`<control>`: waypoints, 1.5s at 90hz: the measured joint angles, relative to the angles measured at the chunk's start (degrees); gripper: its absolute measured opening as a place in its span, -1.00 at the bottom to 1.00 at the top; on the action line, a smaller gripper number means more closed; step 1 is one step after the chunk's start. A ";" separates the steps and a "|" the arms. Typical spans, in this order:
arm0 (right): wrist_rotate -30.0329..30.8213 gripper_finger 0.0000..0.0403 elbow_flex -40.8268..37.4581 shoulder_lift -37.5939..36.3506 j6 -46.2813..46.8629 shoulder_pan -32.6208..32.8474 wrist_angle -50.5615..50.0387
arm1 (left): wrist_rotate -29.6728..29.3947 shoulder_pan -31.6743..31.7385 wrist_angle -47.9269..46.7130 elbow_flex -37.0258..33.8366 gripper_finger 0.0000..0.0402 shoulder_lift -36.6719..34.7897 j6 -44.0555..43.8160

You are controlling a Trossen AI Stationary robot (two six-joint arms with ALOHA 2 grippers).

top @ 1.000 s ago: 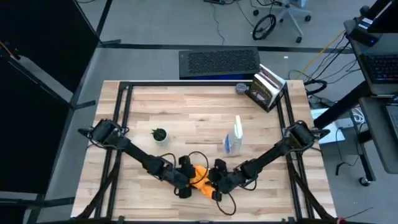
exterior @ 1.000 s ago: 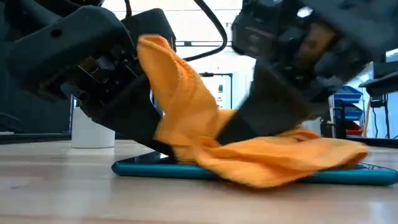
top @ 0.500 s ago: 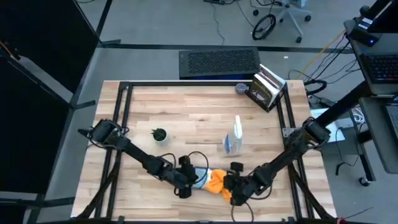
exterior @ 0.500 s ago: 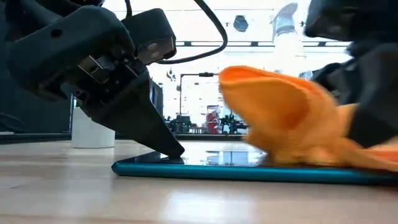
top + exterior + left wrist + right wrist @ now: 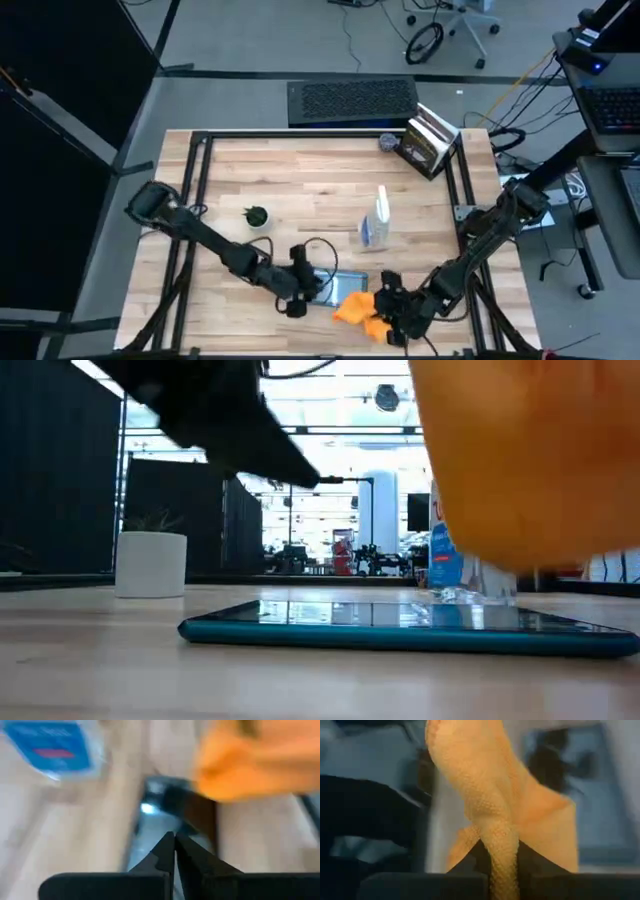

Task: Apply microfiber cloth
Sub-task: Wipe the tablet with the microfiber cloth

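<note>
The bright orange microfiber cloth (image 5: pixel 357 307) is bunched up in my right gripper (image 5: pixel 383 318), near the table's front edge. In the low view the cloth (image 5: pixel 530 460) hangs above the right end of the dark-screened tablet (image 5: pixel 400 628). The tablet (image 5: pixel 330 287) lies flat on the wooden table. My left gripper (image 5: pixel 298 292) is shut with nothing in it. It hovers over the tablet's left end (image 5: pixel 150 810), and in the low view it (image 5: pixel 290 460) is raised clear of the screen. My right gripper pinches a bunched fold of the cloth (image 5: pixel 502 855) between its two fingers, which come from the table's right side. The rest of the cloth bulges out beyond the fingertips in several loose layers. In the low view it is lifted clear of the tablet.
A clear spray bottle (image 5: pixel 378 222) stands behind the tablet, and a small potted plant (image 5: pixel 257 216) stands at the left. A box (image 5: pixel 430 142) and a dark pad (image 5: pixel 352 100) sit at the table's far edge.
My right gripper has drawn the cloth across the tablet toward the table's right and near edges, then lifted it off the screen. The cloth lay spread on the tablet and now hangs bunched. My left gripper, which pressed on the tablet's left end, has risen off it.
</note>
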 joint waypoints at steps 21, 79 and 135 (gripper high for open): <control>0.76 -0.93 -0.01 9.67 5.73 -0.73 0.93 | 6.69 6.09 -4.54 -2.21 -1.00 2.49 -2.67; 7.30 -0.93 -0.07 9.69 -2.56 -8.58 -3.24 | 18.44 -3.94 5.73 -2.78 -1.00 5.85 -24.20; -5.62 -0.93 -0.05 1.31 -14.24 -12.82 5.57 | 12.28 -3.06 -6.31 -1.34 -1.00 -2.55 -21.63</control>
